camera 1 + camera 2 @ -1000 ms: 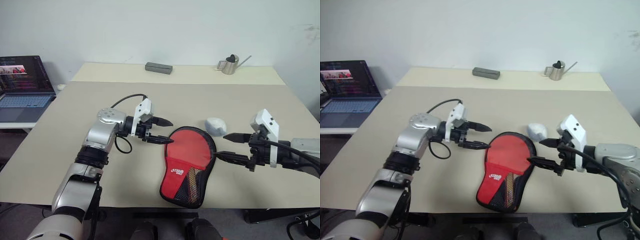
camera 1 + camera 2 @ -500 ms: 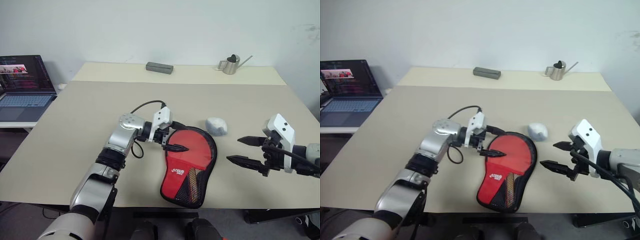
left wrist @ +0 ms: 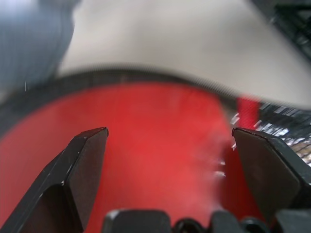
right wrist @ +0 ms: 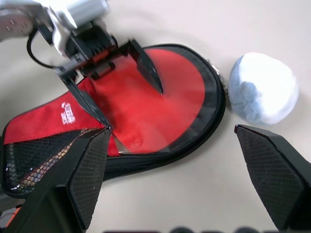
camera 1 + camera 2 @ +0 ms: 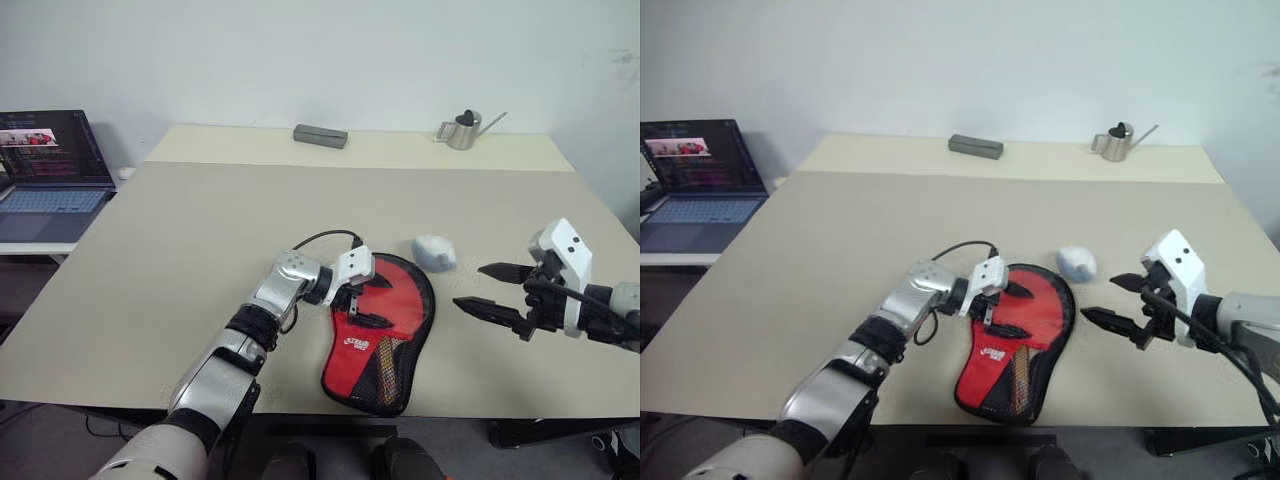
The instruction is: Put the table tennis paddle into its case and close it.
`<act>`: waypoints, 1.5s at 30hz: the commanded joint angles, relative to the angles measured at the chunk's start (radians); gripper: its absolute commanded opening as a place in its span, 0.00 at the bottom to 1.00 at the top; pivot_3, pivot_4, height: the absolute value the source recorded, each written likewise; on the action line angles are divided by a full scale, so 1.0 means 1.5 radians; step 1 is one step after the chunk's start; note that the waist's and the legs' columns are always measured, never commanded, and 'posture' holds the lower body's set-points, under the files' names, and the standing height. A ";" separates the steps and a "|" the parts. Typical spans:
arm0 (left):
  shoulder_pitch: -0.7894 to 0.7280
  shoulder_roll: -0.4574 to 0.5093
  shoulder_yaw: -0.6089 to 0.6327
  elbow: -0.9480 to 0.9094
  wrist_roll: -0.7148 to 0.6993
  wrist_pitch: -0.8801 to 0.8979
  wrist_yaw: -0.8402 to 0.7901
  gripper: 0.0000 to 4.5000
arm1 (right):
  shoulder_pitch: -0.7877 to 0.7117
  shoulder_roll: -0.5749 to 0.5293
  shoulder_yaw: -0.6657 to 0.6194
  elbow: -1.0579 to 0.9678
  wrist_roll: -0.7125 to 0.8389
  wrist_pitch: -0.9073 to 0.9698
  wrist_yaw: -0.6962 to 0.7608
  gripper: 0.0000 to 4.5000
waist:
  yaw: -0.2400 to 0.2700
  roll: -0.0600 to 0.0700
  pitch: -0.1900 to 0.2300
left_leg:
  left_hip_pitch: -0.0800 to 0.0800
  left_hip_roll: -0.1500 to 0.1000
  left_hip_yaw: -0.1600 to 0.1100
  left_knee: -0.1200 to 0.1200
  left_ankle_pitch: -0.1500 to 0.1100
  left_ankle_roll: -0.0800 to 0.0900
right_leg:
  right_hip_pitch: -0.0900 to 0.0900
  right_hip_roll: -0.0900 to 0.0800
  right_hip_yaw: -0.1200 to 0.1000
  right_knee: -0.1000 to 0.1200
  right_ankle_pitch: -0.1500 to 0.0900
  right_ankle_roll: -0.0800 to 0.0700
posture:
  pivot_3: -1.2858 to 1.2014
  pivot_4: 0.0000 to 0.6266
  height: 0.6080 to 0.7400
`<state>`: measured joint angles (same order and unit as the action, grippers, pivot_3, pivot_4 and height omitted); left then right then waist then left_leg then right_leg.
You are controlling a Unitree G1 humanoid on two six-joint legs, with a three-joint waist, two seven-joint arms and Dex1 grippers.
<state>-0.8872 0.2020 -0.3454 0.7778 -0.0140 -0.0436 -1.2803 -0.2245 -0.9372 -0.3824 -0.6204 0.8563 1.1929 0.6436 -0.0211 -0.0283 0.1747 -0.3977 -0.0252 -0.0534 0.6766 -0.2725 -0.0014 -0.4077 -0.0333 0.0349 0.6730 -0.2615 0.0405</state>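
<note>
A large beige table (image 5: 200, 230) carried everything; a second, paler table top (image 5: 400, 148) stood pushed against its far edge, under a plain white wall (image 5: 320, 50). Beyond the table's left edge an open laptop (image 5: 45, 165) sat on a lower surface with its screen lit.

Near the table's front edge, about midway along it, lay the case (image 5: 385, 330): a paddle-shaped soft cover with black piping, a red panel with white lettering and a black mesh pocket at its narrow end, which pointed toward the front edge. The table tennis paddle (image 5: 384, 362) showed as striped wood, red and black through the mesh at that narrow end; how much of it sat inside the case could not be told.

The left gripper (image 5: 368, 304) hung over the round red part of the case, its two black fingers spread wide apart with nothing between them; in the left wrist view the fingers framed red fabric, and contact with it could not be told. The right gripper (image 5: 488, 286) hovered near the table's right edge, just beside the case and apart from it, its fingers also spread wide and empty.

A small grey-white fluffy ball rested just beside the far right curve of the case. On the paler table top a dark grey rectangular block (image 5: 320, 136) lay near the middle, and a small metal watering can (image 5: 464, 130) with a long spout stood toward the right.
</note>
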 commanded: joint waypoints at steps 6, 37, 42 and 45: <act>-0.029 -0.022 -0.003 0.126 0.057 -0.069 0.087 0.99 | -0.107 -0.019 0.060 0.099 -0.076 -0.077 -0.019 1.00 | -0.001 0.000 0.000 | 0.002 0.000 0.001 0.000 0.000 0.000 | 0.001 0.000 0.000 0.000 0.000 0.000 | 0.52 0.24 1.00; 0.045 -0.022 -0.002 0.047 0.052 -0.050 0.090 0.99 | -0.381 0.202 0.395 0.628 -0.447 -0.361 0.054 1.00 | -0.004 0.002 -0.001 | 0.003 0.000 0.001 0.000 0.000 0.000 | 0.002 0.000 0.000 0.001 0.000 0.000 | 0.52 0.24 1.00; 0.050 -0.021 -0.001 0.038 0.052 -0.042 0.090 0.99 | -0.388 0.221 0.376 0.649 -0.466 -0.368 0.043 1.00 | -0.004 0.002 -0.001 | 0.004 0.000 0.001 0.000 0.000 0.000 | 0.002 0.000 0.000 0.001 0.000 0.000 | 0.52 0.24 1.00; 0.052 -0.022 -0.002 0.040 0.053 -0.041 0.093 1.00 | -0.386 0.226 0.370 0.647 -0.470 -0.366 0.041 0.79 | -0.004 0.002 -0.001 | 0.004 0.000 0.001 0.000 0.000 0.000 | 0.002 -0.001 0.000 0.001 0.000 0.000 | 0.52 0.24 1.00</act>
<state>-0.8507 0.1674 -0.3092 0.7992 0.0211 -0.1309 -1.1312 -0.7785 -0.5968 0.2069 0.3655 0.1573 0.6594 0.7076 -0.0276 -0.0256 0.1726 -0.3924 -0.0249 -0.0512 0.6762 -0.2726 -0.0013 -0.4054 -0.0341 0.0354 0.6746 -0.2611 0.0401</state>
